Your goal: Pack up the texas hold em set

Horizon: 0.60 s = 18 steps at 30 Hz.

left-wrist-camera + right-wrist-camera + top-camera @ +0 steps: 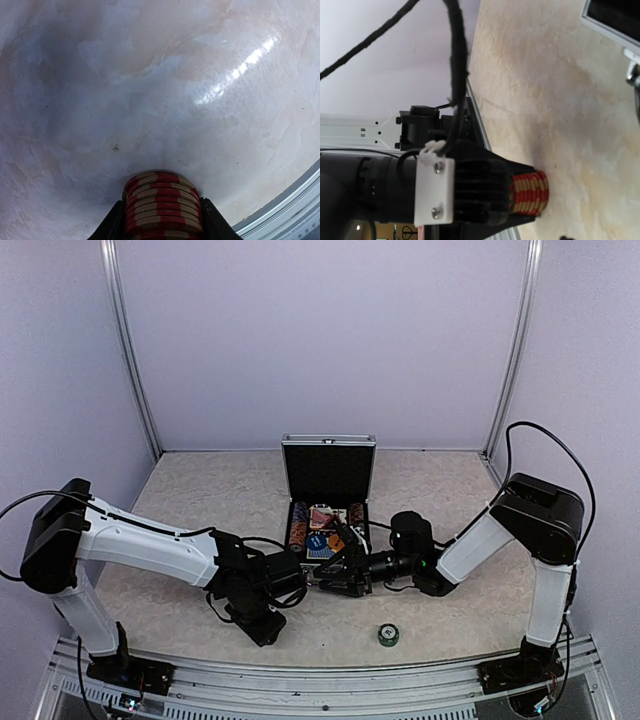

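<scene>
Looks like the packing is maybe halfway there: the open case (328,472) at the back of the tabletop (200,490) already has chips and cards in its tray. The left gripper (162,220) has its jaws clamped on a red chip stack (162,200) in front of the case, not in yet. A green chip stack (388,635) sits alone near the front. The right gripper (345,575) faces the red one, and its jaws stand part open.
</scene>
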{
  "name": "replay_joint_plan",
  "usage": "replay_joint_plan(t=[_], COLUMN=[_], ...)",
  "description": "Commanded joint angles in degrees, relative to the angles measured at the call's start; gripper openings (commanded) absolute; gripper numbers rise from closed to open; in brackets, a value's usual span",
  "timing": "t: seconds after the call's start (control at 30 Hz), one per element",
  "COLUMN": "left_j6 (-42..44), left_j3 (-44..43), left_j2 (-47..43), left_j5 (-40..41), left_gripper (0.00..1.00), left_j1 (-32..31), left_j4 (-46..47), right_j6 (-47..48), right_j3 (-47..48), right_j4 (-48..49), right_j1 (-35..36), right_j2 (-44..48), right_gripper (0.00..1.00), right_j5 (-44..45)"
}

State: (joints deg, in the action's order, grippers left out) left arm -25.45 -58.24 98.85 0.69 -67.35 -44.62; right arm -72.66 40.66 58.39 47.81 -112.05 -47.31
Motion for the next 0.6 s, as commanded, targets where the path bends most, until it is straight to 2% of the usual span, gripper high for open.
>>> replay_joint_plan(t=[0.0, 0.13, 0.33, 0.4, 0.57], left_j6=[-0.1, 0.0, 0.1, 0.0, -0.1], left_j3=[0.3, 0.3, 0.4, 0.4, 0.5], left_j2=[-0.1, 0.0, 0.0, -0.1, -0.2], left_j5=[-0.4, -0.3, -0.3, -0.2, 0.1], left_gripper=[0.31, 0.35, 0.37, 0.42, 0.47], left_j1=[-0.5, -0.5, -0.4, -0.4, -0.4], left_j4=[0.1, -0.1, -0.3, -0.3, -0.3], right_j6=[0.7, 0.7, 1.1, 1.1, 1.1], right_j3=[0.6, 0.7, 1.1, 1.3, 1.3], right_j4=[0.5, 0.3, -0.4, -0.6, -0.7], right_j1=[-0.4, -0.5, -0.4, -0.4, -0.5], right_j2=[1.3, 1.4, 1.6, 1.5, 1.6], right_gripper=[0.66, 0.66, 0.66, 0.66, 0.66], right_j5=[-0.6, -0.7, -0.8, -0.8, -0.9])
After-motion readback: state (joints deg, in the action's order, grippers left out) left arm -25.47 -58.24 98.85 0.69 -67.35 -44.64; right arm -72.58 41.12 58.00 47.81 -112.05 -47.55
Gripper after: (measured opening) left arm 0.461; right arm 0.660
